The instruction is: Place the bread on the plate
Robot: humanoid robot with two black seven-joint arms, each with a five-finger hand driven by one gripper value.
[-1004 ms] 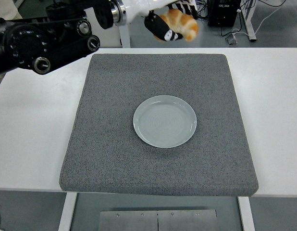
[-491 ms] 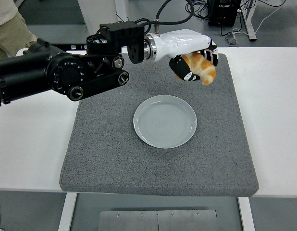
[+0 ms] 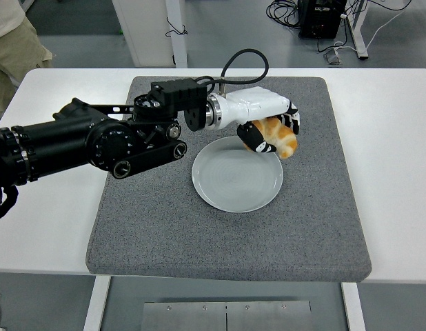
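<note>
My left hand [image 3: 271, 129], white with black fingertips, is shut on a golden-brown bread roll [image 3: 280, 136]. It holds the bread just above the far right rim of the grey-blue plate [image 3: 230, 181]. The plate lies in the middle of the grey mat [image 3: 227, 234] and holds nothing. My black left arm [image 3: 96, 141] reaches in from the left across the mat's far left part. My right arm is out of view.
The grey mat lies on the white table [image 3: 47, 207]. A person in beige clothing [image 3: 16, 52] stands at the top left, beyond the table. A black box and cables [image 3: 323, 17] lie on the floor beyond the far edge.
My left hand has come down and toward me with the bread, from beyond the table's far edge to just over the plate's far right rim.
</note>
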